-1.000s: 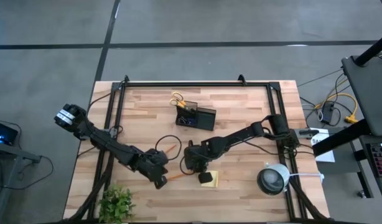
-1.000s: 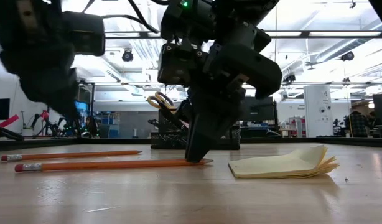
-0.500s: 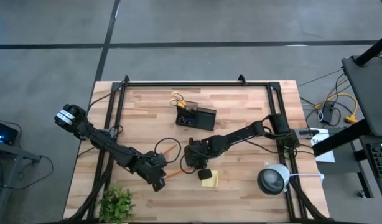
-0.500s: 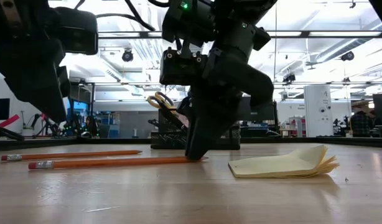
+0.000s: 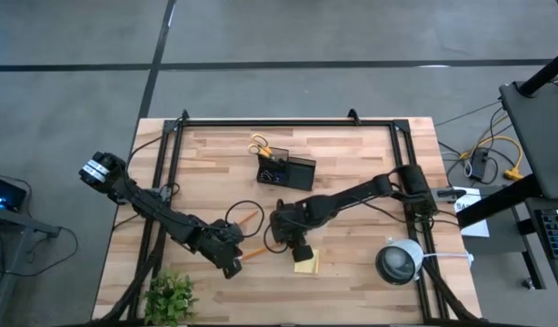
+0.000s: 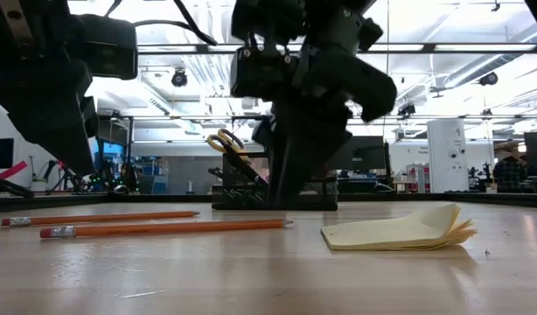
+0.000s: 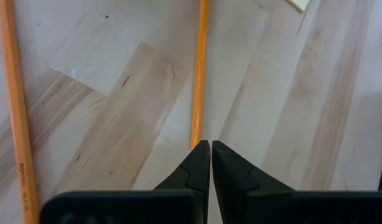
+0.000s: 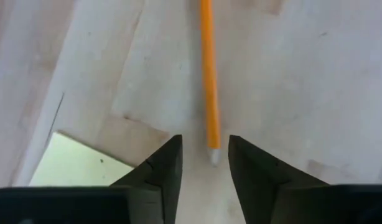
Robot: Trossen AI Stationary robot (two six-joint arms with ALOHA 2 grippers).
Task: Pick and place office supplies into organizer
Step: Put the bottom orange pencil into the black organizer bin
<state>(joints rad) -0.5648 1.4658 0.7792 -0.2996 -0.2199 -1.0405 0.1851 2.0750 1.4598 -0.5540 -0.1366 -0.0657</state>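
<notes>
Near table centre, right gripper [image 8: 204, 163]: fingers spread a little, holding nothing, poised just above the sharpened tip of an orange pencil [image 8: 207, 74], tip lying in line with the gap. Same gripper [image 6: 295, 188] seen in low view lifted clear of the wood, pencil [image 6: 163, 228] flat on the table beneath and to one side. Just beside it, toward the near edge, yellow sticky-note pad [image 5: 307, 262], top sheets curled up [image 6: 400, 230]; one corner also caught in right wrist view [image 8: 76, 163].

Left of that, left gripper [image 7: 210, 158]: fingers pressed together, empty, tips pointing at the other end of the same pencil [image 7: 199, 71]. Second orange pencil [image 7: 15, 112] lay alongside, apart from the first, eraser end seen in low view [image 6: 98, 216].

Farther back on the table, black organizer [image 5: 286, 170], standing alone, well apart from both grippers; yellow-handled scissors [image 5: 259, 145] upright in its left end, handles up. At the near left corner, small green plant [image 5: 172, 297]; at the near right, round white-grey device [image 5: 398, 263].
</notes>
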